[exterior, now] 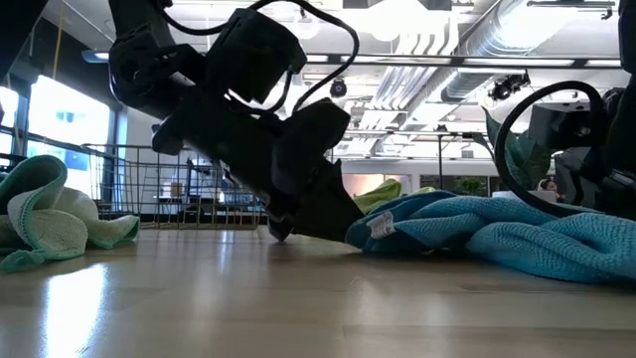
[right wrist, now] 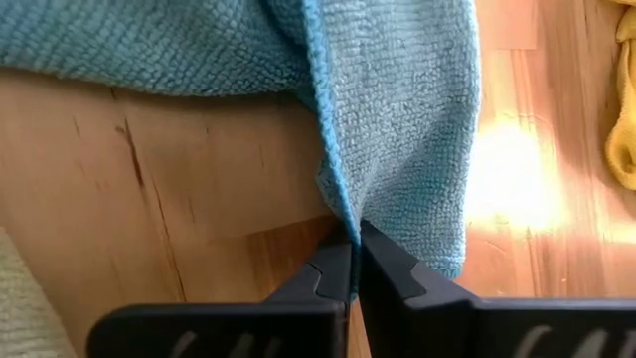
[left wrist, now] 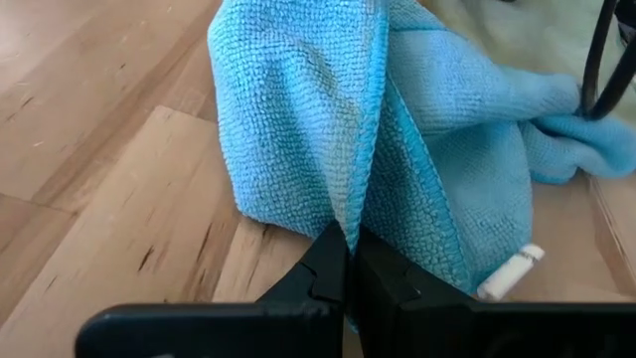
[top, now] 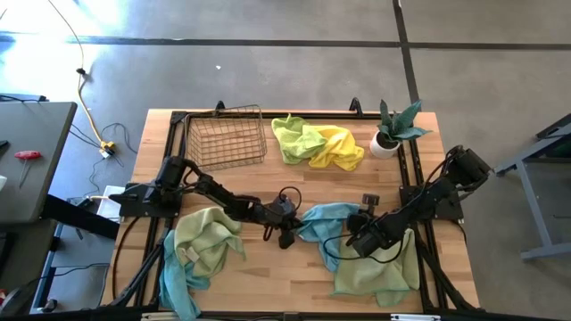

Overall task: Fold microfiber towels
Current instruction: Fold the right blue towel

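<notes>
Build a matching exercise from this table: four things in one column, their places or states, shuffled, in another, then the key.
1. light blue towel
2. wire basket
3. potted plant
4. yellow towel

A. far right corner
B. empty, far left
C. pinched by both grippers, table middle
D. heaped with a lime green towel

Pairs: 1-C, 2-B, 3-A, 4-D

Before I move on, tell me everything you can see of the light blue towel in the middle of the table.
The light blue towel is a soft, nubby microfiber cloth with a stitched hem and a small white tag. It lies crumpled on the wooden table, its right part over a pale green towel. The left tool is shut on one folded edge, the right tool on another, both low at the tabletop.
</notes>
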Controlling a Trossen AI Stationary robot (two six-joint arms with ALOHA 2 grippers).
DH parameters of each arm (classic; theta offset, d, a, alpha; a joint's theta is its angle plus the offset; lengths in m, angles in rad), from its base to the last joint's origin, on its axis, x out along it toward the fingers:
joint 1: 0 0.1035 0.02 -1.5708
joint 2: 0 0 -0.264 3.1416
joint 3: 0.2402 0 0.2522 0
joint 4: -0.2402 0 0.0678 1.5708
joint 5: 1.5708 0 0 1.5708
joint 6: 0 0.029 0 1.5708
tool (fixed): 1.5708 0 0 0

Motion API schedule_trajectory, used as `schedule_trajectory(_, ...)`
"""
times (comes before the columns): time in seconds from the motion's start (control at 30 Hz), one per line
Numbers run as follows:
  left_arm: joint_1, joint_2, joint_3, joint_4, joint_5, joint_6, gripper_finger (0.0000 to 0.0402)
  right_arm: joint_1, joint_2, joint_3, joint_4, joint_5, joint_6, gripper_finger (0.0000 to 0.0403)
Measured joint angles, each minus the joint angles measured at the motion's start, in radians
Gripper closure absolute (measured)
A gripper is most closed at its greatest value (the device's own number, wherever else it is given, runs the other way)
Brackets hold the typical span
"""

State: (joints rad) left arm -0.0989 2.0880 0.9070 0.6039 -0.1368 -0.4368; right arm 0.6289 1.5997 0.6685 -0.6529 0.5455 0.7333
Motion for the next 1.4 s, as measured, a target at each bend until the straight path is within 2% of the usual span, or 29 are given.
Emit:
schedule_trajectory(0.2, -0.010, 0.000, 0.027, -0.050, -0.064, 0.023, 0.0399, -0.001, 0.000, 0.000, 0.000, 0.000, 0.052, 0.0402)
schedule_trajectory(0.47, -0.009, 0.000, 0.206, -0.410, -0.180, 0.029, 0.0399, -0.001, 0.000, 0.000, 0.002, 0.001, 0.052, 0.0402)
schedule_trajectory(0.6, -0.009, 0.002, 0.243, -0.459, -0.202, 0.075, 0.0399, -0.005, 0.000, 0.000, 0.015, 0.002, 0.052, 0.0403)
schedule_trajectory(0.73, -0.009, 0.002, 0.258, -0.467, -0.201, 0.081, 0.0399, -0.034, 0.000, 0.021, 0.014, -0.010, 0.025, 0.0403)
schedule_trajectory(0.97, -0.009, 0.002, 0.279, -0.500, -0.165, 0.083, 0.0399, -0.099, 0.000, 0.091, 0.016, -0.005, -0.189, 0.0403)
schedule_trajectory(1.17, -0.024, 0.002, 0.296, -0.532, -0.060, 0.181, 0.0399, -0.127, 0.000, 0.135, 0.000, -0.003, -0.174, 0.0403)
schedule_trajectory(1.27, -0.049, -0.009, 0.295, -0.547, -0.056, 0.246, 0.0400, -0.123, 0.000, 0.168, -0.030, -0.001, -0.193, 0.0403)
schedule_trajectory(1.4, -0.076, -0.059, 0.296, -0.580, -0.080, 0.245, 0.0401, -0.110, 0.000, 0.212, -0.113, 0.000, -0.203, 0.0403)
